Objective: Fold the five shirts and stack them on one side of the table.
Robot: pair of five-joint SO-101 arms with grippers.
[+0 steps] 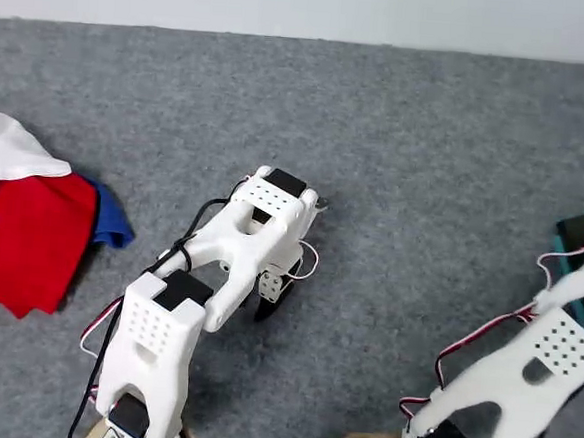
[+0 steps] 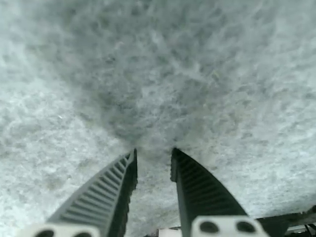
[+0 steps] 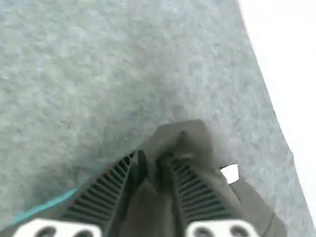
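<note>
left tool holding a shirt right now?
No: in the left wrist view the left tool stands open over the bare grey mat, with nothing between its jaws.

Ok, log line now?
left gripper open over table | right gripper shut on dark shirt | red shirt, white shirt, blue shirt piled left

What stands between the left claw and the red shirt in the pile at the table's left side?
Nothing visible does. Bare grey mat lies between the left claw and the red shirt, which lies under a white shirt.
</note>
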